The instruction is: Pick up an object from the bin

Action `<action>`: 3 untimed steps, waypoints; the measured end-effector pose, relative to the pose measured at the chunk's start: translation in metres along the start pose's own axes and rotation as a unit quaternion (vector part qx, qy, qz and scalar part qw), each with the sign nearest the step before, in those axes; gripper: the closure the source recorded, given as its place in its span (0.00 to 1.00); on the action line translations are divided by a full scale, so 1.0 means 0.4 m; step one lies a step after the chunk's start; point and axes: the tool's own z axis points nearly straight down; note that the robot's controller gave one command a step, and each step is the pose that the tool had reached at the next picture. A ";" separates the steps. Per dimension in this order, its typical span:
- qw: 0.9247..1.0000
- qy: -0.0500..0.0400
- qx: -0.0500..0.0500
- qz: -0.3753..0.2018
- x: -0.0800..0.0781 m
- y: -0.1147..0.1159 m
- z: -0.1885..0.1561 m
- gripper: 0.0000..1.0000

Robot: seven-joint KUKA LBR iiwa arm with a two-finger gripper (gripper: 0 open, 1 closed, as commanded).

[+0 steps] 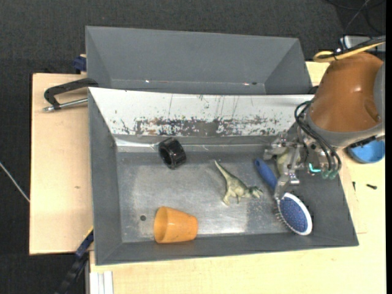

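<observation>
I have the gripper at the frame's right, over the neck of the blue hairbrush lying by the bin's right wall, beside a toy dinosaur. I cannot tell whether it is open or closed. I judge this the approach step: next it must straddle the neck squarely, then close.

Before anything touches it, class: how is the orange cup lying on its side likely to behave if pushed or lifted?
On its side, the orange cup would probably roll in a curve, since it tapers. It looks like plastic, so likely light. Its smooth wall may slip.
</observation>
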 end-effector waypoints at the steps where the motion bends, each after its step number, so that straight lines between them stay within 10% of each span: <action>1: 1.000 -0.004 0.001 0.022 -0.094 0.086 0.240 0.00; 2: 1.000 -0.011 0.000 0.022 -0.100 0.087 0.231 1.00; 3: 1.000 -0.011 0.001 0.022 -0.085 0.077 -0.123 1.00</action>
